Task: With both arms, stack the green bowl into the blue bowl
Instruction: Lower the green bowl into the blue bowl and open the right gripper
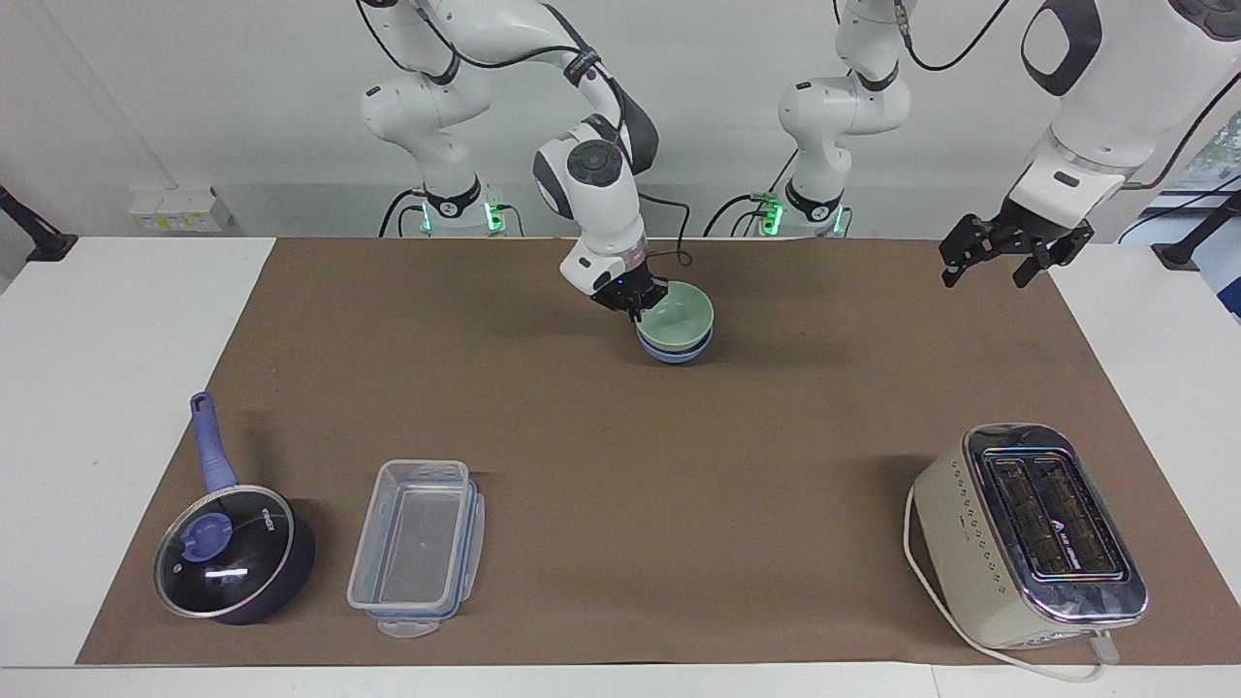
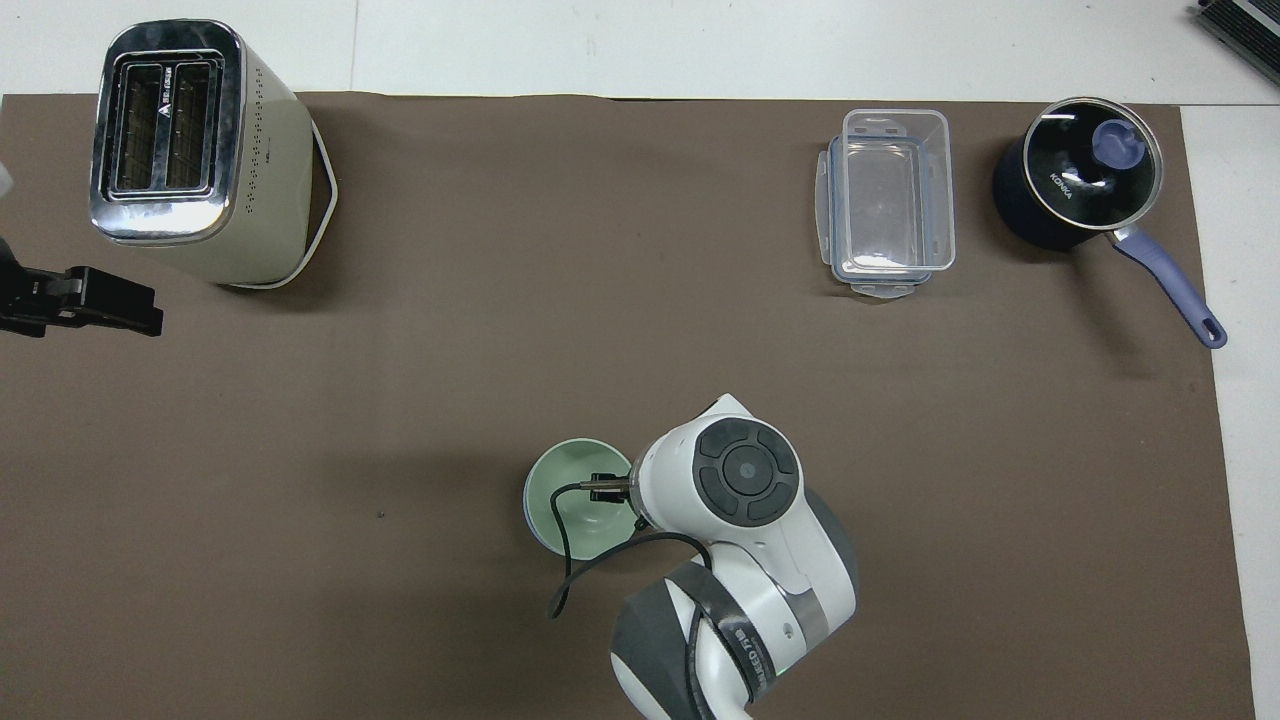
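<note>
The green bowl [image 1: 684, 310] sits level inside the blue bowl [image 1: 679, 351], a little toward the robots from the middle of the brown mat. Only the blue bowl's lower band shows under it. In the overhead view the green bowl [image 2: 565, 495] covers the blue one. My right gripper [image 1: 640, 302] is down at the green bowl's rim on the side toward the right arm's end, starting to open and let go of that rim. My left gripper [image 1: 991, 274] hangs open and empty in the air over the mat's edge at the left arm's end, where the arm waits.
A cream toaster [image 1: 1028, 533] stands farthest from the robots at the left arm's end. A clear plastic container [image 1: 417, 543] and a dark blue lidded saucepan [image 1: 233, 553] sit farthest from the robots at the right arm's end.
</note>
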